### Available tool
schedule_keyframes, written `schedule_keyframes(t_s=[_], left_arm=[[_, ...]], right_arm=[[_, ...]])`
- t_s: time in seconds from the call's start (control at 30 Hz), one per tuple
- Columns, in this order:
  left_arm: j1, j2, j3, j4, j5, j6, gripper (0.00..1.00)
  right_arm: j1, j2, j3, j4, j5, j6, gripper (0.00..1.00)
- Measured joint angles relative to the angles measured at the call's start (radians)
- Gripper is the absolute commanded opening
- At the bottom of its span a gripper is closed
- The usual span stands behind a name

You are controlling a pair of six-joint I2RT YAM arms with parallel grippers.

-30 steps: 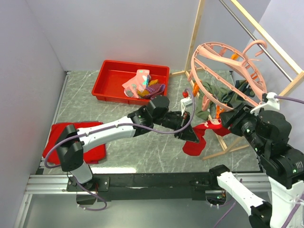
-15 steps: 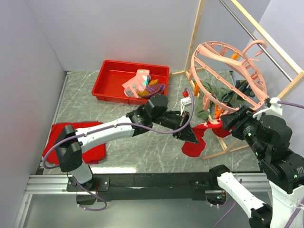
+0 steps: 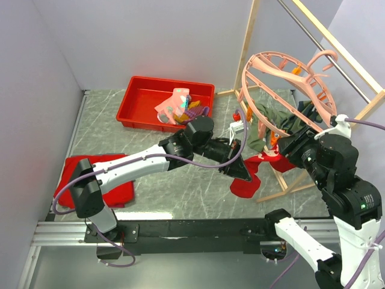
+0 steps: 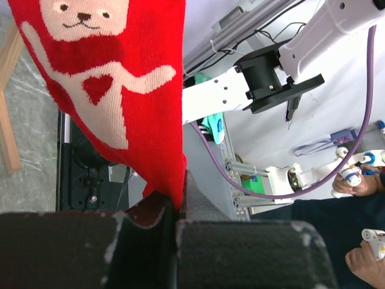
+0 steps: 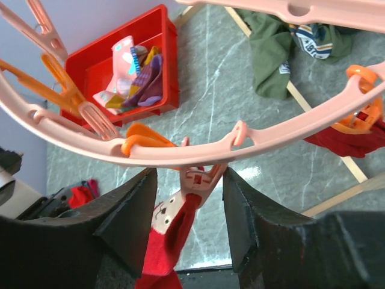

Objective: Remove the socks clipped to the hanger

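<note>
Red sock (image 4: 114, 90) hangs at the right from a pink clip (image 5: 198, 179) on the hanger (image 5: 271, 141), its lower end pinched tight in the left tool (image 4: 176, 211). The right tool (image 5: 189, 223) straddles that clip, jaws apart. Pulling before it squeezes could swing the hanger or slip the sock.

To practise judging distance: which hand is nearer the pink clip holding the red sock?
Right. The right hand straddles the pink clip; the left hand is below, shut on the red sock.
</note>
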Motion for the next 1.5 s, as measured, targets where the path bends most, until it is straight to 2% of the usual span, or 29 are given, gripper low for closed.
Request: schedule_keyframes(t_s=[0.4,0.6,0.8,1.07,1.23,1.37,1.5], left_arm=[[0.000,0.000,0.000,-0.006,0.005,0.000,0.03],[0.000,0.001,0.005,-0.008,0.005,0.001,0.03],[0.000,0.003,0.011,-0.015,0.005,0.001,0.03],[0.000,0.007,0.012,-0.078,-0.004,0.027,0.02],[0.023,0.006,0.010,-0.133,-0.040,0.050,0.06],[0.117,-0.005,-0.014,-0.167,-0.091,0.042,0.06],[0.302,-0.010,-0.016,-0.261,-0.182,0.038,0.08]], right_arm=[[-0.025,-0.014,-0.082,0.026,0.024,0.015,0.47],[-0.046,-0.007,-0.082,0.047,0.016,0.006,0.31],[-0.055,0.002,-0.082,0.053,0.012,0.001,0.00],[-0.056,0.001,-0.082,0.056,-0.007,0.002,0.00],[-0.057,0.000,-0.082,0.058,-0.022,-0.002,0.00],[-0.057,-0.002,-0.082,0.058,-0.033,-0.011,0.00],[-0.057,-0.003,-0.071,0.054,-0.040,-0.018,0.00]])
